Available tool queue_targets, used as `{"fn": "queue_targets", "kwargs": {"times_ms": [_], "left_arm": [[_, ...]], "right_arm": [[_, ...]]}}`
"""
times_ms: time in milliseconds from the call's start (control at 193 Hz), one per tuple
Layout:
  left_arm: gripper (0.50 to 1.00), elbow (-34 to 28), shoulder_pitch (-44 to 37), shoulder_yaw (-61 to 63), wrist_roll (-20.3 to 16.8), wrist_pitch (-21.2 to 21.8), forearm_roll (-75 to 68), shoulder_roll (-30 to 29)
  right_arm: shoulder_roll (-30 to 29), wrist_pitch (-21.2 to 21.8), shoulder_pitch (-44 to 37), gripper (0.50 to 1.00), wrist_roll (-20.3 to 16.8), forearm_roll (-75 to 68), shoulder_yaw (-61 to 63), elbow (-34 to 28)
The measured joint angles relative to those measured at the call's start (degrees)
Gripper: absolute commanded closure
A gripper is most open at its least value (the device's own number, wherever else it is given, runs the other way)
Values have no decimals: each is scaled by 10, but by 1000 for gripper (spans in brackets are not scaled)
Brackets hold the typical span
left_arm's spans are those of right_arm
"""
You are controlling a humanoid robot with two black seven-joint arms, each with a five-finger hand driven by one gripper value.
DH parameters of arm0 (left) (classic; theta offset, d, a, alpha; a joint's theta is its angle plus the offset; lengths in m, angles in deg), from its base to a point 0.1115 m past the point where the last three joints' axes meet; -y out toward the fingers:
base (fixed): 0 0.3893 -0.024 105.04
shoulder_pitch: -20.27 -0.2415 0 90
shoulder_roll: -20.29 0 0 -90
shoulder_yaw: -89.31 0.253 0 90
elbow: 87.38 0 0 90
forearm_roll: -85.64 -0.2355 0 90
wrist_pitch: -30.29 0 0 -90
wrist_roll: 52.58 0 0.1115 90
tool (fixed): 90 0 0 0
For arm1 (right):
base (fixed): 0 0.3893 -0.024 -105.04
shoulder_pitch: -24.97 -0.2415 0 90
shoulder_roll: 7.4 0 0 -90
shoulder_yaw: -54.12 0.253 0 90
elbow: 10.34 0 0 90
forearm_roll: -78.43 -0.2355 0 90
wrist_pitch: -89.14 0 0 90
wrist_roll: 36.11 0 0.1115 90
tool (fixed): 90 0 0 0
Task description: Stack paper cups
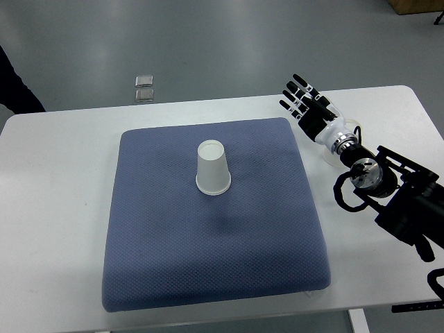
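**One cup on the pad, right hand off to the side**

A grey floor (pixel 208 41) surrounds a white tabletop (pixel 55 208), which fills most of the view. Across its middle lies a large blue-grey cushioned pad (pixel 173 263), roughly square with rounded corners. The right arm (pixel 388 187), black with exposed joints and cabling, comes in from the right edge and reaches over the tabletop beside the pad's upper right corner, where a white paper cup stands partly hidden by the hand. Its right hand (pixel 307 105) sits apart from the pad, fingers (pixel 297 89) stretched out straight and slightly spread, holding nothing. Another white paper cup (pixel 212 168) stands upside down near the pad's centre, wide rim down, well apart from the hand; it may be more than one cup nested, but the angle does not let me tell. On the floor beyond the tabletop's far edge lie two small shiny square objects (pixel 144 88), one just behind the other.
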Motion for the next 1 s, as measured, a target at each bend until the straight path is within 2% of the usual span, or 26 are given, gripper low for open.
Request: {"fn": "queue_targets", "kwargs": {"times_ms": [472, 607, 784, 882, 1002], "left_arm": [[500, 1, 1, 2, 0, 0, 0, 0], [500, 3, 1, 2, 0, 0, -1, 0], [500, 14, 1, 3, 0, -1, -2, 0], [500, 19, 2, 4, 0, -1, -2, 0], [500, 32, 4, 4, 0, -1, -2, 0]], "right_arm": [[2, -1, -4, 581, -1, 9, -2, 0], [7, 1, -9, 581, -5, 47, -2, -2], [33, 26, -41, 583, -21, 129, -7, -10], [74, 29, -90, 583, -30, 152, -67, -13], [114, 31, -173, 583, -33, 156, -210, -14]]}}
